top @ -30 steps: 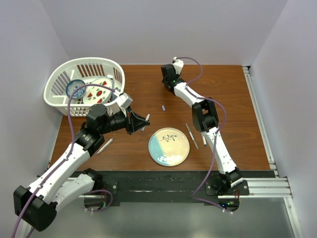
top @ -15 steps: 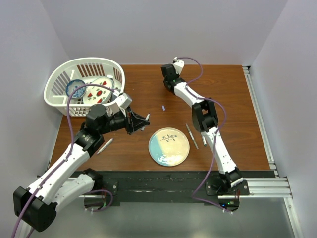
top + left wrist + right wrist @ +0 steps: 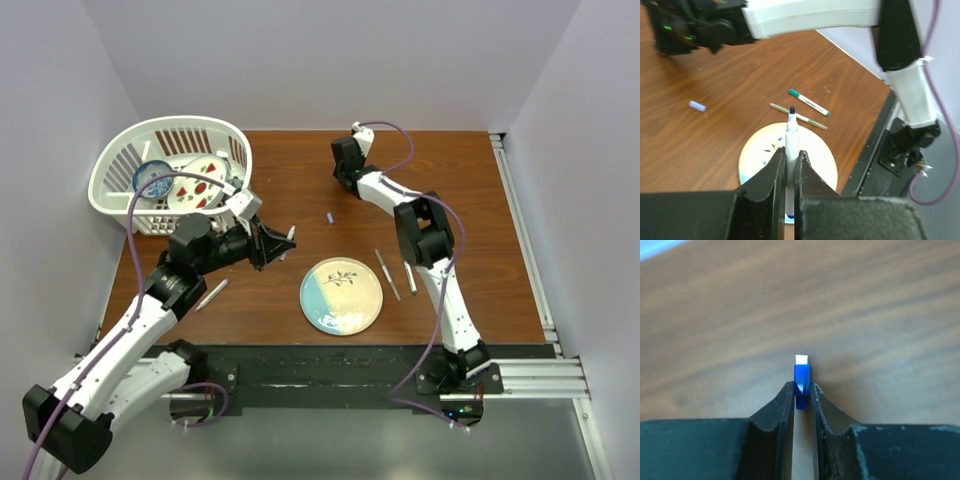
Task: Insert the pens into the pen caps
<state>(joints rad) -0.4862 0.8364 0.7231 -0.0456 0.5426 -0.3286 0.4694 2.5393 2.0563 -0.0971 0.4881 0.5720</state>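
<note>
Left of the plate [image 3: 341, 297], the left gripper [image 3: 790, 155] was clamped on a pen [image 3: 791, 135], tip outward. Well beyond the plate, the right gripper [image 3: 801, 387] pinched a blue cap [image 3: 801, 372]. Best would be to face its open end toward the tip, line up the axes, then push gently.

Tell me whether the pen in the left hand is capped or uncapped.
Uncapped. The left wrist view shows the pen clamped in the left hand with its dark tip bare; no cap sits on it.
</note>
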